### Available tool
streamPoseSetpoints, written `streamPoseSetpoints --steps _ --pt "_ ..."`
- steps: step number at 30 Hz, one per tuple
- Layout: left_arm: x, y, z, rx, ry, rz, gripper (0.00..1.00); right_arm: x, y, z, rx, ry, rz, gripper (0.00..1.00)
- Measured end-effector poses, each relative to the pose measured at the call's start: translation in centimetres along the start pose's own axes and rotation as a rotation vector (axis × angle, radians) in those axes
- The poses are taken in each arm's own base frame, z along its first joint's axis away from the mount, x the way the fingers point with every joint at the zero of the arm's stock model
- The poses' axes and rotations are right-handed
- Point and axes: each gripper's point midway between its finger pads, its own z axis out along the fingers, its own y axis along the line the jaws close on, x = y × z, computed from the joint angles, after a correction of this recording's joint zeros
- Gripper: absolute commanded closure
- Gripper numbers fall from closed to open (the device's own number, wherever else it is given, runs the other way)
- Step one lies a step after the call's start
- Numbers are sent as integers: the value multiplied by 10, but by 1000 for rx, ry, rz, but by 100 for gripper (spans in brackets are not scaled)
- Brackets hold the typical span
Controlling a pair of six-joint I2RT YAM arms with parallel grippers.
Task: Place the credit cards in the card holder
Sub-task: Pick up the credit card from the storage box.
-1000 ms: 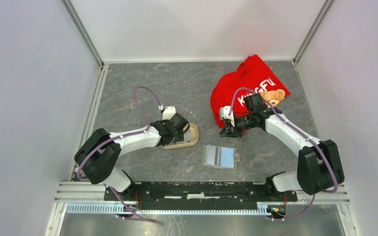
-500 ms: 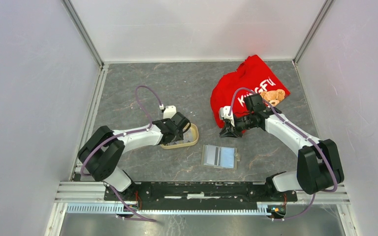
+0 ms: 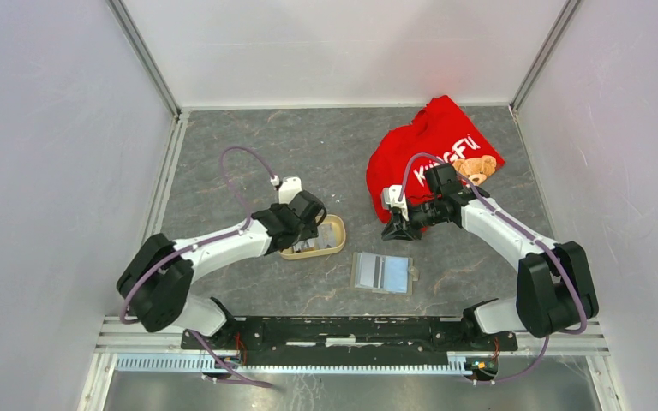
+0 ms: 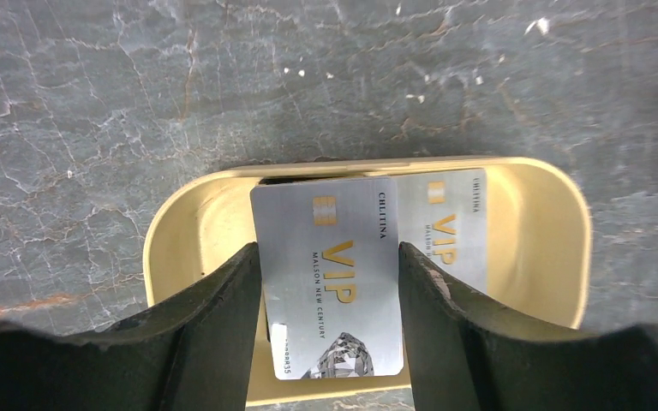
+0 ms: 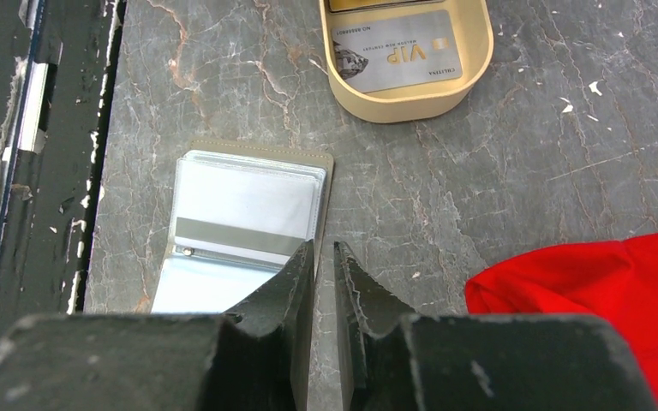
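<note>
My left gripper (image 4: 327,247) is shut on the long edges of a silver "VIP" credit card (image 4: 327,282) and holds it just above the beige oval tray (image 4: 548,248). A second silver card (image 4: 454,227) lies in the tray. In the top view the left gripper (image 3: 306,228) hangs over the tray's left end (image 3: 336,244). The grey card holder (image 3: 383,272) lies open on the table, its pale pockets up (image 5: 240,214). My right gripper (image 5: 324,248) is shut and empty, well above the table beside the holder's edge.
A red shirt (image 3: 433,154) with a bear print lies at the back right, its edge near my right gripper (image 5: 600,291). The black base rail (image 3: 351,330) runs along the near edge. White walls close in the table.
My left gripper has pulled up a little, holding the silver card. The right arm has not moved.
</note>
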Motion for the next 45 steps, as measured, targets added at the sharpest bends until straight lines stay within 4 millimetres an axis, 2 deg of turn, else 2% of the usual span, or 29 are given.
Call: streamPoseSetpoints --steps 4,8,15,18,21,26,35,45 --pt "-13 -4 -9 48 -38 -41 49 -2 3 2 -19 -21 9 80" --pt "-12 -2 -11 86 -41 -72 49 -6 9 11 -59 -58 56 79" --pt "-2 6 -11 176 -22 -138 50 -29 19 49 -104 -123 198 75" --pt "-4 3 -13 229 -31 -167 50 -43 15 65 -117 -145 272 73" --pt "-7 -1 -16 285 -41 -193 50 -55 2 80 -111 -171 368 70" --pt "-8 -4 -18 390 -62 -240 50 -63 -11 98 -102 -210 538 64" --pt "-10 -14 -29 586 -110 -282 55 -81 -13 111 -127 -269 653 58" --pt "-23 -25 -43 698 -167 -289 56 -75 -20 119 -131 -250 648 58"
